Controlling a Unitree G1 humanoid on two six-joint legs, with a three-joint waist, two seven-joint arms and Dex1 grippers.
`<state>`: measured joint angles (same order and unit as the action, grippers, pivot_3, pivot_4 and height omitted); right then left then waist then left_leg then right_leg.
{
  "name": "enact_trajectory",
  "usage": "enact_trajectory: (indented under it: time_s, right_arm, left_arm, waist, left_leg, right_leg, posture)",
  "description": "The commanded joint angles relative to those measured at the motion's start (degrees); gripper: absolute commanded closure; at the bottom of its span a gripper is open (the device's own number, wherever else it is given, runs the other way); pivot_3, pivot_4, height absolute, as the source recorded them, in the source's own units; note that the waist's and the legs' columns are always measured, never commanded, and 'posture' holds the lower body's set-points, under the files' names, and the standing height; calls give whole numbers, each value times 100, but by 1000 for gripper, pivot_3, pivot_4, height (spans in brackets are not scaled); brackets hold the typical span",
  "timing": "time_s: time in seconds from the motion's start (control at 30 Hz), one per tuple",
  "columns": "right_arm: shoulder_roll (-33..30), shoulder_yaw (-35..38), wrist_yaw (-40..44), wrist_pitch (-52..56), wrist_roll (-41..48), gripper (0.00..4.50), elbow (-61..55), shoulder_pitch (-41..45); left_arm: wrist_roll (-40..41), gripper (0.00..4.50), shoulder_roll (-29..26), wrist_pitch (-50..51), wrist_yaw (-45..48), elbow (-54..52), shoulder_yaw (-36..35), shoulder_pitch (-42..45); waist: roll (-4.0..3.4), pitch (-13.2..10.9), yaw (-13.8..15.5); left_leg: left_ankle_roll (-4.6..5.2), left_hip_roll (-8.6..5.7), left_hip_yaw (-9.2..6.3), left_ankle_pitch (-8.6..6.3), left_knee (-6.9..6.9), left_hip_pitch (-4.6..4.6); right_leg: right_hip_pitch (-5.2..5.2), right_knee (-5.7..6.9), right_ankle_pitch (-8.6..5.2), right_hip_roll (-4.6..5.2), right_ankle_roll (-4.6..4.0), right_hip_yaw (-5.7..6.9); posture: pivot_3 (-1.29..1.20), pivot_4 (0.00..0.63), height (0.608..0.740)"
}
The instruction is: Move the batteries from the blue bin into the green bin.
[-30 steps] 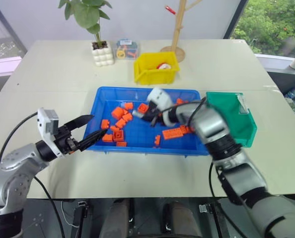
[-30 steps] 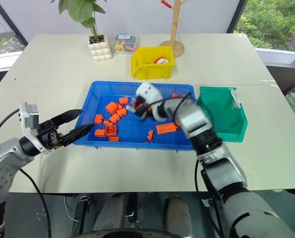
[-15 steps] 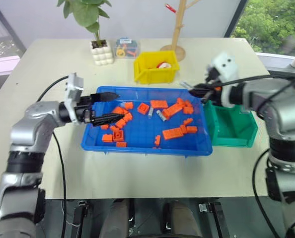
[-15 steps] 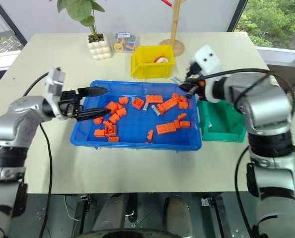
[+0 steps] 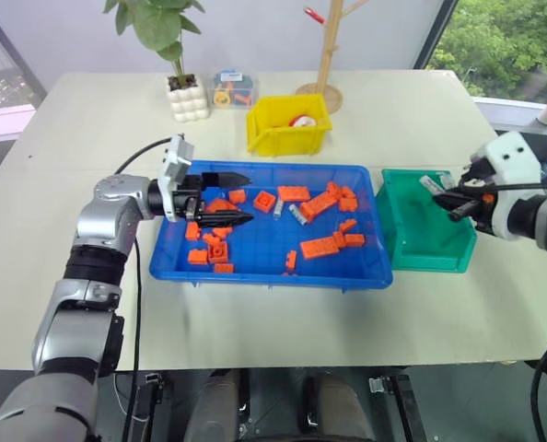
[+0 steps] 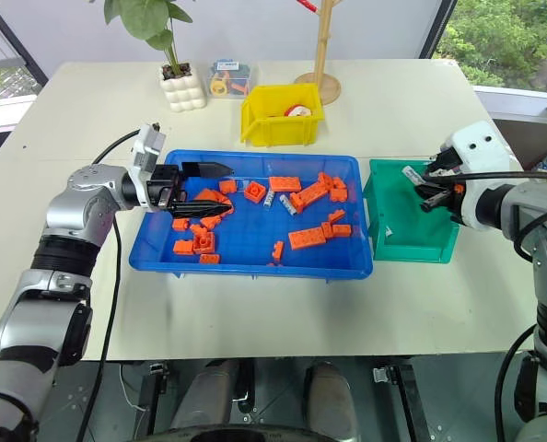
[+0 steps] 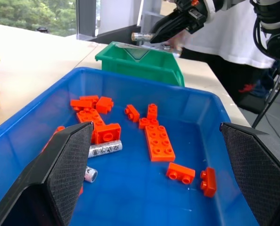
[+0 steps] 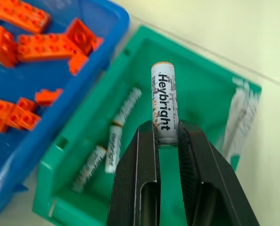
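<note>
Your blue bin (image 5: 255, 267) has two batteries (image 7: 104, 149) among its bricks (image 5: 320, 247). Above the green bin (image 8: 201, 94), your right gripper (image 8: 167, 136) pinches a battery (image 8: 164, 106); three lie below. Left gripper (image 5: 235, 198) gapes wide, empty.

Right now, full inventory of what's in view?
blue bin: 1, blue, centre of table
toy bricks: many, orange, scattered in the blue bin
batteries in blue bin: 2 visible, silver, near the bin's middle
green bin: 1, green, beside the blue bin, on the right-arm side
batteries in green bin: 3 visible, silver, on its floor
held battery: 1, silver, over the green bin
yellow bin: 1, yellow, behind the blue bin
potted plant: 1, green in a white pot, far side of table
clear box: 1, beside the plant
wooden stand: 1, behind the yellow bin
left gripper: fingers open, over the blue bin
right gripper: fingers shut on held battery
</note>
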<state>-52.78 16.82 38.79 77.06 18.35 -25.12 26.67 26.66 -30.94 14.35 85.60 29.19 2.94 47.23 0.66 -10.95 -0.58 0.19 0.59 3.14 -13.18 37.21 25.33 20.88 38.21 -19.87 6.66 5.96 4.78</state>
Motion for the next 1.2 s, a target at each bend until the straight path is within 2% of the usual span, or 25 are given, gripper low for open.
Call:
enact_trajectory:
  time_s: [0.03, 0.1, 0.17, 0.2, 0.4, 0.43, 0.53, 0.63, 0.73, 0.8, 1.0, 1.2]
  right_arm:
    - [1, 103, -141, -168, 53, 4481, -92, -87]
    - [-45, 46, -186, -336, 21, 4481, 33, -180]
    - [-151, -7, -187, -536, -19, 3459, 148, -289]
    - [-194, -30, -185, -604, -28, 3238, 182, -328]
    - [-414, -196, -146, -1040, -74, 302, 427, -377]
    - [-457, -230, -154, -1114, -94, 63, 475, -372]
    - [-666, -414, -163, -1480, -235, 63, 671, -265]
    - [-468, -565, -313, -1676, -204, 63, 900, 453]
    - [236, -678, -475, -1380, 145, 63, 956, 1386]
    - [1170, -600, -733, -1005, 519, 63, 953, 1775]
    - [3295, -488, -1721, -203, 885, 63, 780, 2025]
    - [4077, -951, -2129, 100, 936, 63, 460, 1953]
  left_arm:
    - [-10, 0, -63, -67, 32, -81, -173, 119]
    - [2, 0, -124, -20, -6, -158, -234, 62]
    - [22, 0, -191, 33, -47, -259, -289, -18]
    - [35, 0, -227, 59, -61, -306, -314, -58]
    - [102, 0, -386, 256, -165, -644, -461, -294]
    - [109, 0, -403, 281, -179, -684, -480, -321]
    - [121, 0, -460, 359, -255, -817, -544, -418]
    - [124, 0, -503, 425, -356, -921, -624, -512]
    - [153, 0, -541, 482, -475, -1043, -705, -625]
    - [184, 0, -550, 506, -626, -1174, -791, -726]
    - [238, 0, -493, 457, -1367, -1700, -1147, -1025]
    - [418, 0, -598, 682, -1918, -2482, -1515, -1561]
  waist:
    - [0, 0, 2]
    - [0, 0, 3]
    - [0, 0, 4]
    - [0, 0, 6]
    - [0, 0, 7]
    - [0, 0, 7]
    - [0, 0, 4]
    - [-1, 0, -21]
    - [-5, 1, -63]
    - [-2, 2, -43]
    - [1, 3, 30]
    - [0, 3, -6]
  left_leg:
    - [0, 0, -2, 0, 1, 0]
    - [0, -1, -2, 0, 1, 0]
    - [0, -1, -3, 0, 3, 0]
    - [0, -1, -2, 0, 3, 0]
    - [0, -1, -5, 0, 6, 0]
    - [0, -1, -6, 0, 8, 0]
    - [0, -1, -6, 0, 8, 0]
    - [0, -1, -5, 0, 9, 0]
    - [-4, 5, 2, 2, 9, -4]
    - [-7, 14, -4, 4, 6, -5]
    - [-11, 6, -19, 7, 8, 7]
    - [-9, -4, -25, 5, 10, 10]
  right_leg:
    - [-1, 0, 0, 0, 0, 0]
    - [-2, 0, 0, 0, 0, 0]
    - [-3, 0, 0, 0, 0, 0]
    - [-3, 0, 0, 1, 0, 0]
    - [-5, 1, 0, 0, 0, 1]
    - [-6, 1, 0, 0, 0, 1]
    - [-6, 1, 0, 1, 0, 0]
    - [-5, 2, 0, 0, 0, 0]
    - [-2, 4, 0, 0, 0, -1]
    - [-1, 10, 0, -13, 0, 0]
    - [-2, 13, 1, -13, -2, 1]
    - [0, 27, 1, -6, 0, 0]
  posture:
    - [0, 150, 739]
    - [0, 150, 739]
    - [0, 150, 739]
    - [0, 150, 739]
    - [0, 150, 739]
    - [0, 150, 739]
    - [0, 150, 739]
    - [0, 150, 739]
    - [0, 150, 739]
    - [0, 150, 739]
    - [0, 150, 739]
    - [0, 150, 739]
